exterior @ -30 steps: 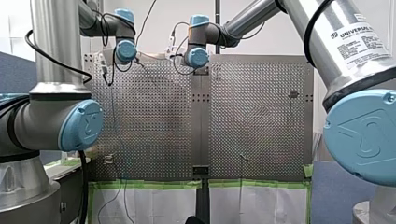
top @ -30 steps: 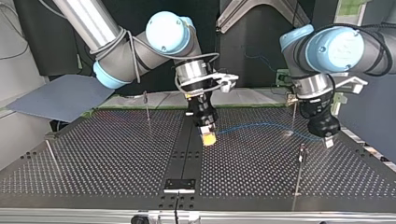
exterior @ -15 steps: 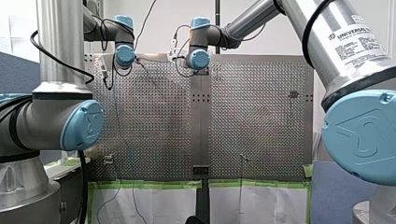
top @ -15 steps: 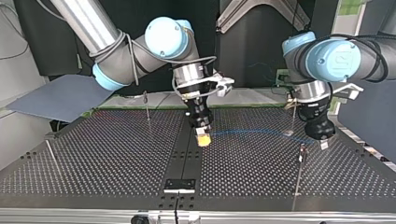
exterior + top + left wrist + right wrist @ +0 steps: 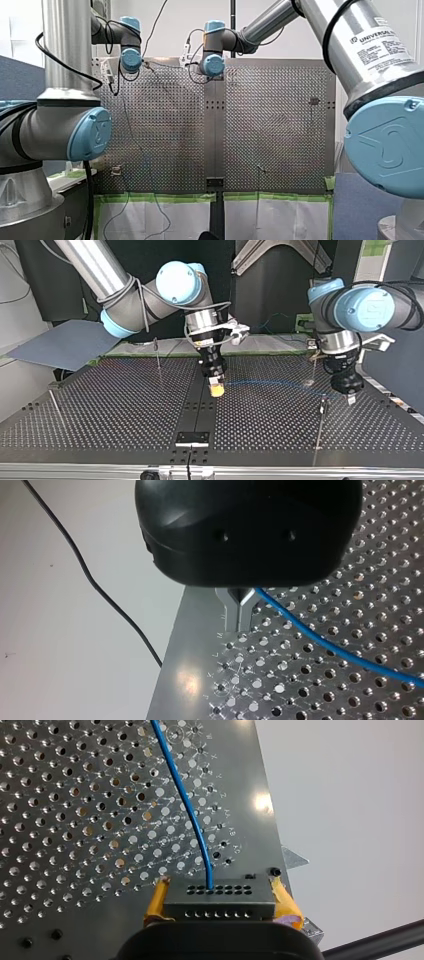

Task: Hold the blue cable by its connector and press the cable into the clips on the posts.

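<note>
gripping the connector (image 5: 220,904), the right gripper (image 5: 220,894) holds the cable (image 5: 186,807) out; the left gripper (image 5: 238,615) pinches it near a post (image 5: 319,430), where pressing down seems next.

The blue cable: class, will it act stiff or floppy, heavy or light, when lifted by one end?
Probably floppy: the blue cable curves away from the connector clamped in my right gripper. Likely light, being thin against the holes of the table. Perhaps slightly springy, since its bend is smooth, not kinked.
</note>
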Action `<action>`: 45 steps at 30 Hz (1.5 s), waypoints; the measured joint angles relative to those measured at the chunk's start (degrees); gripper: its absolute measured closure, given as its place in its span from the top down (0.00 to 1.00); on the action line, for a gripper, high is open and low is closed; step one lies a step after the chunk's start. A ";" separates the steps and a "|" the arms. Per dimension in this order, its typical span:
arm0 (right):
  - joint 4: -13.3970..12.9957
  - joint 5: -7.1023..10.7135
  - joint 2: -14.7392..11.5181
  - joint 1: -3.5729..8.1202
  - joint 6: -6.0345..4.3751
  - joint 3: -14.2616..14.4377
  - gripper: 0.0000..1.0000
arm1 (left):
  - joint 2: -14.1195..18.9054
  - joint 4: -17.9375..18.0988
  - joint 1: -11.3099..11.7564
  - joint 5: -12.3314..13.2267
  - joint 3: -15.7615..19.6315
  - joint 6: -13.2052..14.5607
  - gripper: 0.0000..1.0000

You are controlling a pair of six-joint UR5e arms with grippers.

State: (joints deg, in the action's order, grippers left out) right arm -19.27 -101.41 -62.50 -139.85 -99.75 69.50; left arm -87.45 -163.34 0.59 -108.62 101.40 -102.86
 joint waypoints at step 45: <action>2.14 0.85 5.57 5.35 0.41 -5.40 0.00 | -7.56 2.11 6.70 13.11 -8.14 -7.33 0.02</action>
State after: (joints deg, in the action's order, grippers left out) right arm -17.13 -100.56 -56.93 -134.51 -99.34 64.09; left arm -95.01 -161.23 7.29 -95.51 93.26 -110.19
